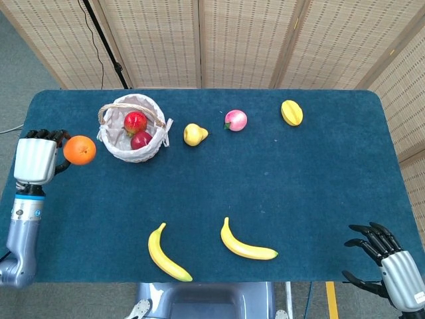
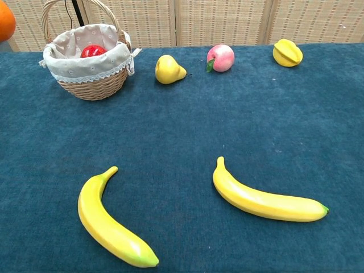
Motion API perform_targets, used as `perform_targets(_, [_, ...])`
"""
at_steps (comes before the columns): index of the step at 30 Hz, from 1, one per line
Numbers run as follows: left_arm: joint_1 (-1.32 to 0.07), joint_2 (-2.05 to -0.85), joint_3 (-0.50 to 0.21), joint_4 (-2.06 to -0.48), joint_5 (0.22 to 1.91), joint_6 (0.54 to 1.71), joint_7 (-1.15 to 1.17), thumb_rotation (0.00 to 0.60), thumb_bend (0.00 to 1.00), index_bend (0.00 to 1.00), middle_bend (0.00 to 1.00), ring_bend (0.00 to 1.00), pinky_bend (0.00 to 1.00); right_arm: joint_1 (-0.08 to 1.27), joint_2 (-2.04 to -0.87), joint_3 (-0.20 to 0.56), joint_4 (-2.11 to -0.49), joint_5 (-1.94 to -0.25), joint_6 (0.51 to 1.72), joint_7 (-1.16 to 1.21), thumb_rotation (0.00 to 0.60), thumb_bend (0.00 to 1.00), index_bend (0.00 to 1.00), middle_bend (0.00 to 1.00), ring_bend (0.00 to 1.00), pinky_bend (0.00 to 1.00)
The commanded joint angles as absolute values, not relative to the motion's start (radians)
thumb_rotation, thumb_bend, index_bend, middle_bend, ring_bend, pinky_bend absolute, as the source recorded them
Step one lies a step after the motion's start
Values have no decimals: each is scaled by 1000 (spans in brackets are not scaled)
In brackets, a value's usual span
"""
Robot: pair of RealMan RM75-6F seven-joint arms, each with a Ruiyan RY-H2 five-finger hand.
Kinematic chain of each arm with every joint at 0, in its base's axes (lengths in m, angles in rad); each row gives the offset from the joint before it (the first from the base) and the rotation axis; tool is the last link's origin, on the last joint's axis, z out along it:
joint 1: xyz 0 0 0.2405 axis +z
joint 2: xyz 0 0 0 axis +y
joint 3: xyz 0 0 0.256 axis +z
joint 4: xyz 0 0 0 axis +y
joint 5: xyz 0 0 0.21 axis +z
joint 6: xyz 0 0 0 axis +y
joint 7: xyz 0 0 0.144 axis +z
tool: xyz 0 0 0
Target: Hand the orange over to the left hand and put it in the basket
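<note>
Orange and round, the orange sits in the left hand, whose dark fingers curl around it. The left hand is at the far left edge of the worktop, and the orange is just to the left of the basket but not in it. In the chest view only a small bit of the orange shows, up in the top left corner.

The basket is woven, with a white cloth inside and a thin handle over the top. Two red fruits lie in it (one above the other in the head view).

The right hand is far away at the bottom right corner, its fingers over the corner of the worktop. Its fingers are spread apart and hold nothing.

Other fruit lies on the blue cloth. A yellow pear is just to the right of the basket. A pink peach is a little further right, and a yellow starfruit is near the back right. Two bananas lie at the front: the left banana and the right banana, near each other but not touching.

Behind the worktop stand woven screens.
</note>
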State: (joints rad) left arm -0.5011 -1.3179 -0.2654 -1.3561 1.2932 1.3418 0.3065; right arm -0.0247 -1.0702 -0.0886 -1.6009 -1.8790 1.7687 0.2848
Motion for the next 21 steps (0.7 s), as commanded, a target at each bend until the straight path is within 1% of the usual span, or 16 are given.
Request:
perform_targets(1, [-544,-1356,-291,-1292,1259,1289,292,600,171,663,594,471,468,-25,-1068,-91,-1603,-1883,1771,288,600,0,386,240,232,151])
perform_targets(7, [-632,-1434,-326,-1162,1213,1196,281,600,175,663,595,471,468,-27,-1063,-95,-1605,-1894,1782,299,600,0,388,241,233,151])
perform_targets(10, [-677,-1482,-334,-1081,1202,1153,277,600,174,663,596,472,468,-27,-1060,-96,-1606,-1898,1786,300,600,0,390,241,233,151])
perform_targets(15, [-737,-1573,-333,-940,1205,1113,247,600,175,663,596,472,468,-24,-1059,-94,-1603,-1895,1782,308,600,0,392,243,234,151])
perform_targets(18, [-754,-1606,-332,-894,1211,1112,227,600,176,663,592,456,468,-22,-1059,-94,-1602,-1890,1778,313,600,0,393,243,234,151])
perform_targets(19, [-761,-1622,-328,-872,1219,1115,215,600,175,661,584,445,468,-22,-1058,-95,-1602,-1890,1777,317,600,0,393,243,234,151])
perform_targets(20, [-765,-1631,-326,-858,1223,1115,207,600,168,647,556,421,468,-21,-1058,-96,-1601,-1890,1777,319,600,0,393,243,234,151])
perform_targets(21, [-770,-1638,-320,-845,1227,1106,201,600,161,602,500,381,462,-22,-1057,-97,-1600,-1891,1778,321,600,0,393,243,234,151])
